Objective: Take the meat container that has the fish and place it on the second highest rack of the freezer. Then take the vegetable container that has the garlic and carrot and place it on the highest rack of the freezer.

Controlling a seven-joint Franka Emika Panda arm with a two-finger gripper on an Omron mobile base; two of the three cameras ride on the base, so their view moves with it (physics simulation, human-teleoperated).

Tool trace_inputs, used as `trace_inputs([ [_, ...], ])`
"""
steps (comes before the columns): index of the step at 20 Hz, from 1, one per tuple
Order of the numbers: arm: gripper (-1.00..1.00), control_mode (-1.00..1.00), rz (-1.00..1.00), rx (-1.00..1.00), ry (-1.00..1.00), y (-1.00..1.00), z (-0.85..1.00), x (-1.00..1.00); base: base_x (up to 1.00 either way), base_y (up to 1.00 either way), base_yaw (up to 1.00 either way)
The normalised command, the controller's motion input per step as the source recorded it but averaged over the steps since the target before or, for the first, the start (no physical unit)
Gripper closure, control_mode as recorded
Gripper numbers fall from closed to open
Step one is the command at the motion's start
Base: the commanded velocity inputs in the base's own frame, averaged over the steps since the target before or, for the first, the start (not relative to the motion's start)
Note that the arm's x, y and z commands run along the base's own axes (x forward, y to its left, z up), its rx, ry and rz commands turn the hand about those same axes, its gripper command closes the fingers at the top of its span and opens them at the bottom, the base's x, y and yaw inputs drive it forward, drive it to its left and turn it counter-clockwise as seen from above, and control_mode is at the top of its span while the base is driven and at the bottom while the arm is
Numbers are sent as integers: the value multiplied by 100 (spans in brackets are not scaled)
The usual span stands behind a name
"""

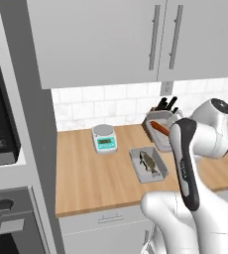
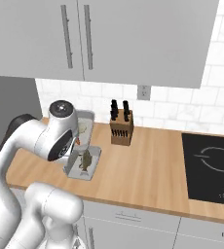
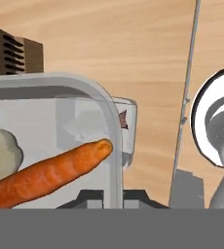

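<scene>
The vegetable container (image 3: 104,104) is a clear tray holding an orange carrot (image 3: 50,172) and a whitish garlic bulb (image 3: 2,151). My gripper (image 3: 115,197) is shut on its rim, one fingertip on each side of the wall. From the base, this container (image 1: 158,126) sits behind my arm near the knife block, with its carrot (image 1: 160,128) showing. The meat container (image 1: 148,164) with the dark fish (image 1: 146,161) rests on the wooden counter in front of it, apart from the gripper; it also lies beside my arm (image 2: 84,163). The freezer and its racks are out of view.
A small kitchen scale (image 1: 104,138) stands at the counter's back left. A knife block (image 2: 121,124) stands against the tiled wall, and a black cooktop (image 2: 211,168) lies to the right. Wall cabinets (image 1: 111,34) hang above. An oven column (image 1: 7,149) bounds the counter's left end.
</scene>
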Motion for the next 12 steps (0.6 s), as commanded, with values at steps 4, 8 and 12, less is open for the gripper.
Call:
trace_inputs([
  [4,100,-100,0,0,-12,0,0,-57,0,0,0],
  [8,100,100,0,-1,-2,0,0,-20,-73,1,0],
  [12,100,100,0,0,0,0,0,0,-100,34,0],
])
